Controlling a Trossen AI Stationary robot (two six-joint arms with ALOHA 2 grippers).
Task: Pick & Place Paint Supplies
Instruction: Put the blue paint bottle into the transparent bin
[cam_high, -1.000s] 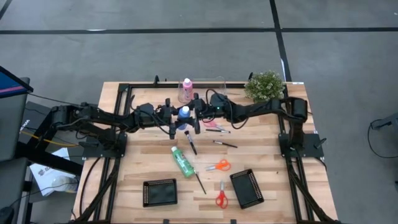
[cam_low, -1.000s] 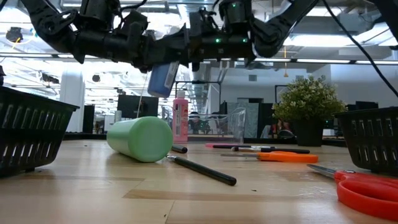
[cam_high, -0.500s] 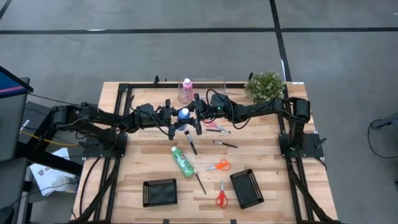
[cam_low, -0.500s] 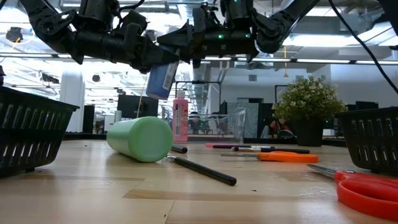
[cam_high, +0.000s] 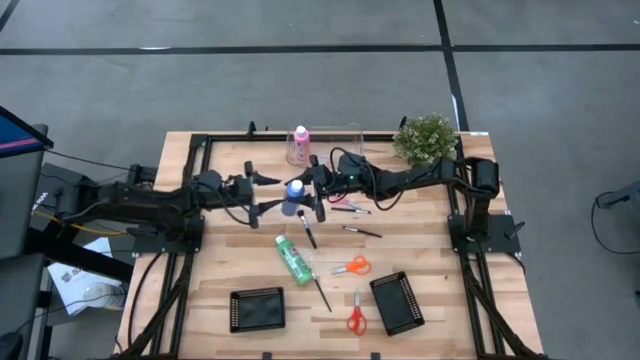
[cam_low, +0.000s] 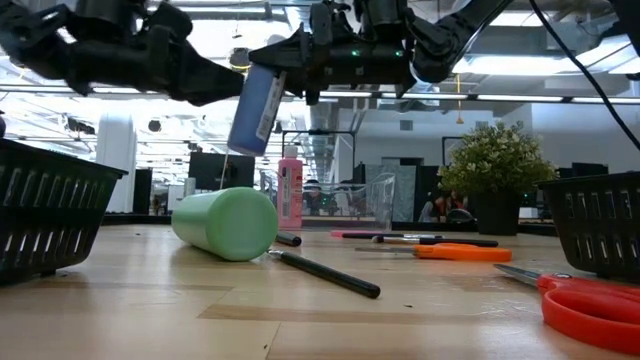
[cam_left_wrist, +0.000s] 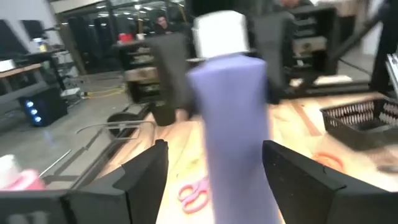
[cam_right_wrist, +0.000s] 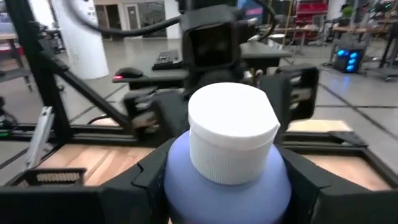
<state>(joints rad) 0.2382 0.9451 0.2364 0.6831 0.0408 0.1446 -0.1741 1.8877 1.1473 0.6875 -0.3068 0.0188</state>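
1. The right gripper (cam_high: 306, 190) has its jaws clamped on the blue bottle (cam_low: 254, 108), which hangs tilted above the bench (cam_high: 420, 250).
2. The left gripper (cam_high: 262, 190) is just beside the bottle, jaws spread wide and holding nothing.
3. Below the jaws lie the green bottle (cam_high: 293, 258) and a brush (cam_high: 307, 229); the pink bottle (cam_high: 299, 144) stands beyond them.

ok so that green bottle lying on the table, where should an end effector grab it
Grip the green bottle across its middle, coming straight down from above. It lies on its side on the table, so its round body gives two opposite sides to close on. A brush lies beside its lower end, so stay clear of that.
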